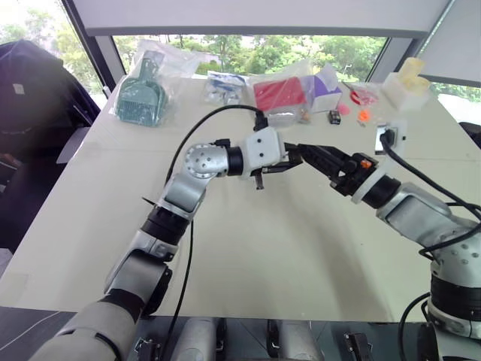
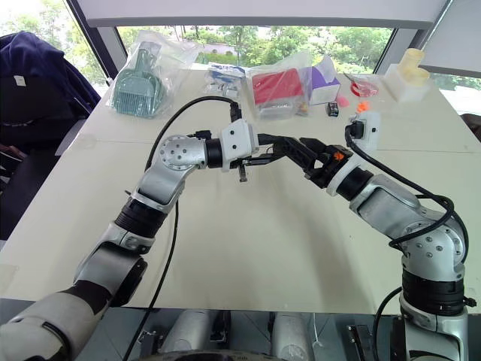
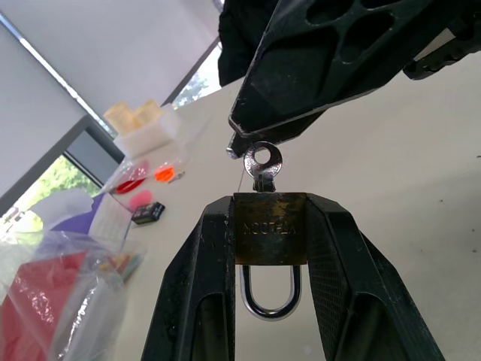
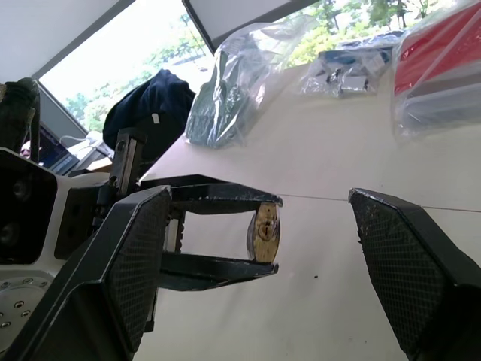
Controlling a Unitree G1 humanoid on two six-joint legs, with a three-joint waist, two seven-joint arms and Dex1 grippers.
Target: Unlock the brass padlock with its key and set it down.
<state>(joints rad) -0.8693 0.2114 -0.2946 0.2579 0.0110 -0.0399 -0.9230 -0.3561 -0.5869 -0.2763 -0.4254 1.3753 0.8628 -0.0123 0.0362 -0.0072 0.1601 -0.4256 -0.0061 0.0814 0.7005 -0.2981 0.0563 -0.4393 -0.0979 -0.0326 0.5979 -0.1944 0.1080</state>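
Note:
The brass padlock [image 3: 269, 229] sits upright between my left gripper's [image 3: 269, 207] two black fingers, which are shut on its body. Its silvery shackle [image 3: 268, 307] is closed and hangs toward the wrist. A small silver key [image 3: 262, 163] stands in the keyhole, its round head sticking out. My right gripper [image 4: 259, 197] faces the left one above the table's middle with its jaws wide open. One of its fingertips [image 3: 242, 141] hovers right at the key's head, and nothing is clamped between them. The right wrist view looks end-on at the padlock [image 4: 264, 232].
The pale table [image 1: 285, 256] carries clutter along its far edge: a green item in a plastic bag [image 1: 141, 96], a red item in a bag [image 1: 279, 94], a purple box [image 1: 325, 86], a small black box [image 1: 334, 117] and a white container [image 1: 406, 86]. A dark jacket [image 1: 30, 90] lies at the left.

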